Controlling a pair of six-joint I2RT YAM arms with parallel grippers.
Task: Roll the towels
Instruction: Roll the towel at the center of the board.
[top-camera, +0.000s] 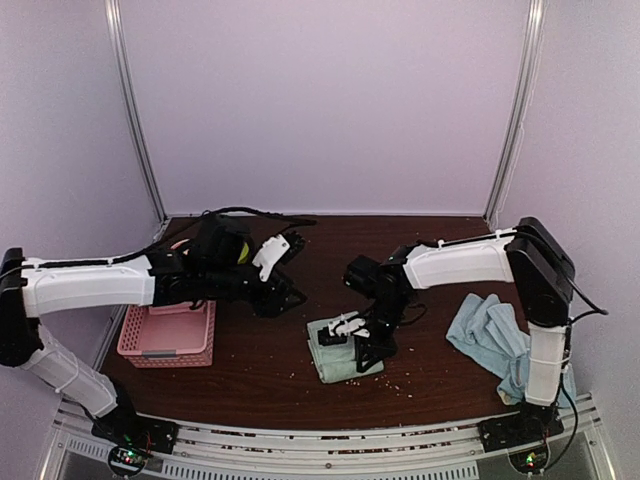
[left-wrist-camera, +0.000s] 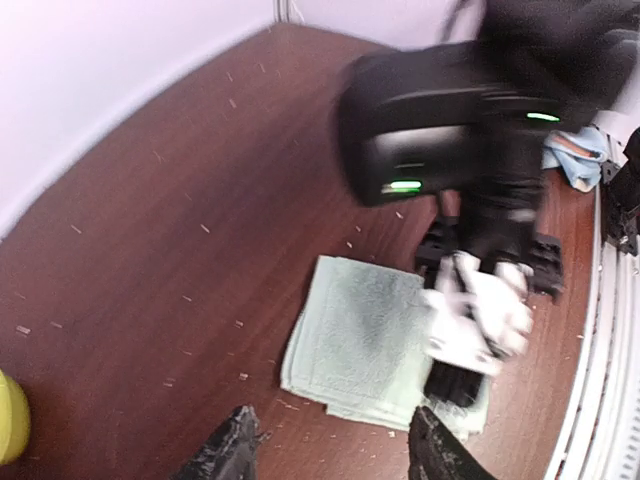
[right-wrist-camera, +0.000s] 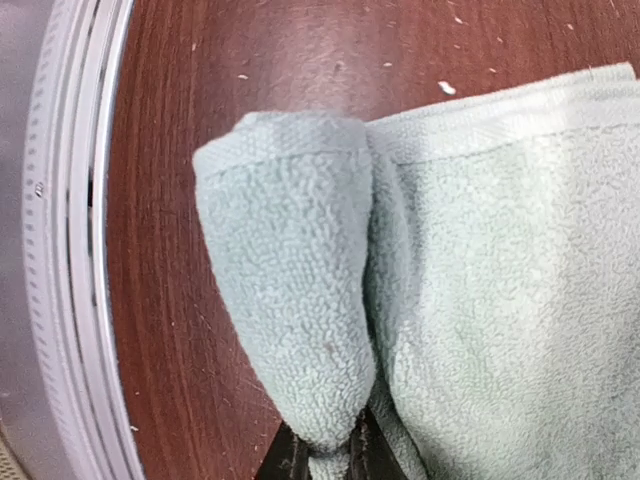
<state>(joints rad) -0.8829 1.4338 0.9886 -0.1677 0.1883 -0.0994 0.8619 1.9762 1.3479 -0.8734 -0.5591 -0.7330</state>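
A mint green towel (top-camera: 340, 355) lies folded on the brown table near the middle front. My right gripper (top-camera: 352, 333) is down on it and shut on its near edge. In the right wrist view that edge (right-wrist-camera: 300, 310) curls up into a roll between the dark fingertips (right-wrist-camera: 292, 455). In the left wrist view the same mint towel (left-wrist-camera: 355, 335) lies flat with the right gripper (left-wrist-camera: 470, 320) on its right side. My left gripper (top-camera: 283, 250) hovers above the table left of the towel, jaws open and empty. Light blue towels (top-camera: 497, 340) lie crumpled at the right.
A pink latticed plastic basket (top-camera: 168, 335) stands at the left under my left arm. A yellow object (left-wrist-camera: 10, 415) shows at the left edge of the left wrist view. The table's metal front rail (top-camera: 320, 440) runs along the near edge. Crumbs dot the tabletop.
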